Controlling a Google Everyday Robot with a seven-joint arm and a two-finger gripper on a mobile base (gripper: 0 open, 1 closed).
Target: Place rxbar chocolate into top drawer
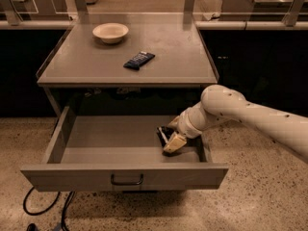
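End effector point(170, 140) low inside top drawer point(72, 176), right end, releasing tilted rxbar chocolate point(162, 134) at its tip.

One bowl point(110, 32), perhaps two bars point(139, 60) point(162, 134), hand point(173, 142) in drawer point(125, 176)

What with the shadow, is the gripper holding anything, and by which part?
Cannot tell: the gripper sits against the rxbar chocolate in the top drawer.

The claw point(168, 141) hangs below the front edge of the grey tabletop point(187, 57), toward its right side. Up and left of the claw, a dark blue wrapped bar point(139, 60) lies flat on the tabletop. Farther up-left sits a cream bowl point(110, 32). Down-left of the claw, black cables point(43, 208) loop on the speckled floor point(260, 201).
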